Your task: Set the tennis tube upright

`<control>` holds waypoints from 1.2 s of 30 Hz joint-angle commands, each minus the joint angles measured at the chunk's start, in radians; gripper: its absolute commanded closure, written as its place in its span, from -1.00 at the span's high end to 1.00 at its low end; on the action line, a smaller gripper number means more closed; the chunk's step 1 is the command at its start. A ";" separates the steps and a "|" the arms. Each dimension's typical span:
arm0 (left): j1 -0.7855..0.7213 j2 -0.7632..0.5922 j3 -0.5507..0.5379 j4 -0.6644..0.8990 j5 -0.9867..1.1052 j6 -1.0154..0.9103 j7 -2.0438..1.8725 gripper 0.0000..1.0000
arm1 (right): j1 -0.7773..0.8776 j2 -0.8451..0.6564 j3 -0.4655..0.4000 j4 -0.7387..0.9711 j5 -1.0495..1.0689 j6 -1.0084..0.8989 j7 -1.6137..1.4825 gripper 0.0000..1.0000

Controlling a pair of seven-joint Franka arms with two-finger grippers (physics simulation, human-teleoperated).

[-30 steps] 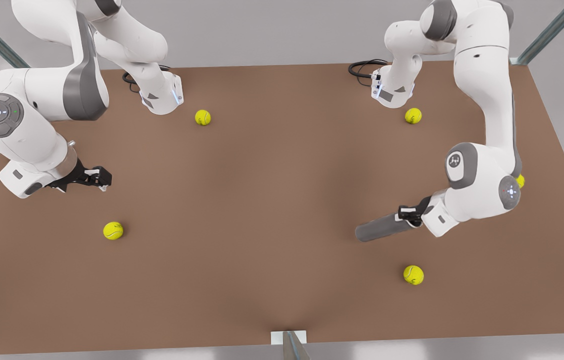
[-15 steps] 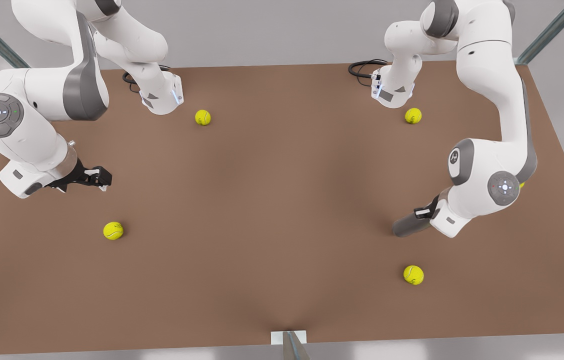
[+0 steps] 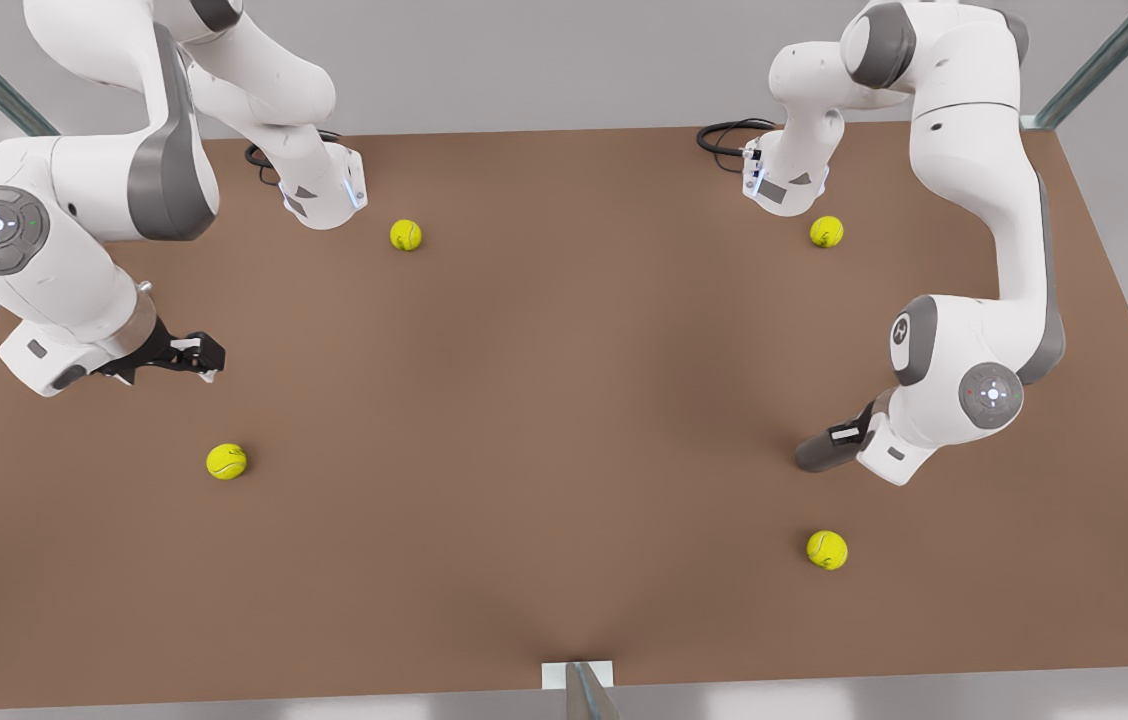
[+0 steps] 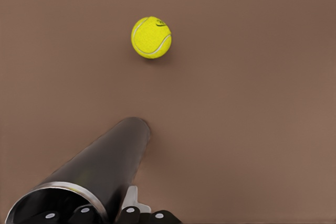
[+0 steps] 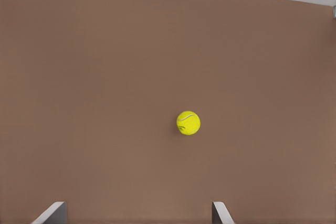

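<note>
The tennis tube [image 3: 817, 453] is a dark grey cylinder near the front view's right, raised steeply with its lower end on the brown table [image 3: 544, 420]. My left gripper [image 3: 849, 435] is shut on the tube's upper rim. In the left wrist view the tennis tube [image 4: 107, 163] runs away from the camera to the table, hollow end nearest, with my left gripper [image 4: 113, 212] clamping its wall. My right gripper [image 3: 206, 356] hangs open at the front view's left, waiting; its fingertips [image 5: 52, 211] stand wide apart above the table.
Several tennis balls lie on the table: one [image 3: 827, 550] in front of the tube, one [image 3: 226, 461] near the right gripper, two [image 3: 405, 235] [image 3: 826, 232] by the arm bases. The left wrist view has a ball [image 4: 151, 37] beyond the tube.
The left gripper has swung the tube from nearly flat to steeply raised, moving toward the front view's right. The right arm has not moved.
</note>
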 commanded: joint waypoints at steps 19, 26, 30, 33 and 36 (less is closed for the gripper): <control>0.000 -0.026 -0.003 0.126 0.009 -0.106 0.001 1.00 | -0.003 0.000 0.002 -0.002 0.002 -0.002 -0.002 1.00; 0.035 -0.054 -0.011 0.357 0.009 -0.396 0.287 1.00 | 0.004 0.000 0.005 -0.002 0.003 -0.002 -0.003 1.00; 0.032 -0.104 -0.011 0.351 0.037 -0.393 0.285 1.00 | 0.003 0.000 0.005 -0.002 0.014 -0.002 -0.003 1.00; 0.028 -0.109 -0.011 0.348 0.048 -0.393 0.287 1.00 | 0.004 0.000 0.008 -0.002 0.028 -0.003 -0.003 1.00; 0.028 -0.109 -0.011 0.337 0.048 -0.393 0.288 1.00 | -0.013 0.000 0.003 -0.002 0.104 -0.002 0.002 1.00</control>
